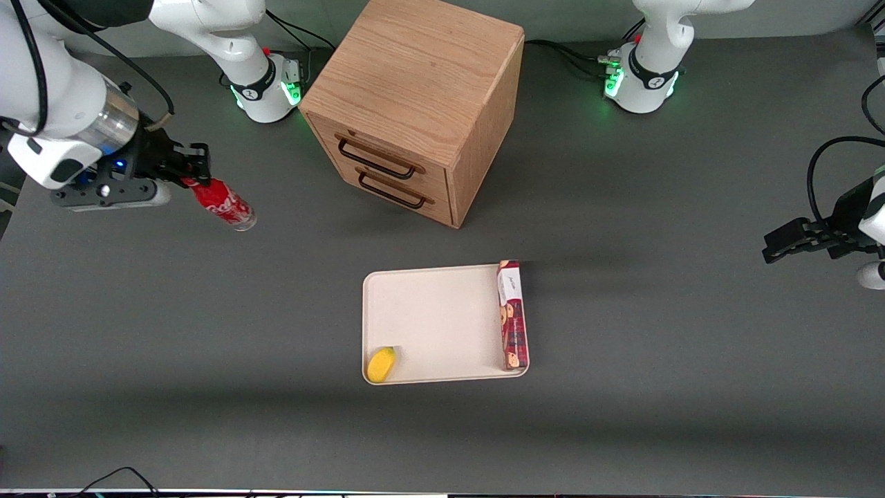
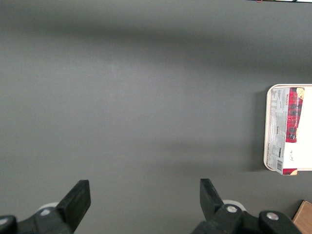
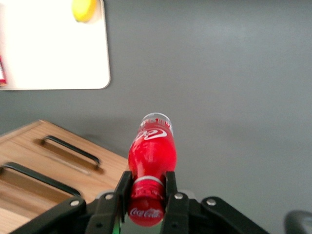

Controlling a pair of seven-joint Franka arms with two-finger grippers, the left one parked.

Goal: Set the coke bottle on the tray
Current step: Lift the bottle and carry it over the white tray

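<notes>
My right gripper [image 1: 196, 171] is shut on the neck of the coke bottle [image 1: 225, 203], just under its red cap. It holds the bottle tilted above the table toward the working arm's end, clear base pointing away from the gripper. In the right wrist view the bottle [image 3: 152, 151] sticks out from between the fingers of the gripper [image 3: 146, 187]. The cream-white tray [image 1: 429, 318] lies on the table nearer to the front camera than the cabinet. Its corner shows in the right wrist view [image 3: 58, 48] and its edge in the left wrist view [image 2: 269, 126].
A wooden drawer cabinet [image 1: 415, 104] with two dark handles stands at the back middle, also in the right wrist view [image 3: 44, 165]. On the tray lie a long red biscuit box [image 1: 512, 315] along one edge and a small yellow fruit [image 1: 382, 364] in a corner.
</notes>
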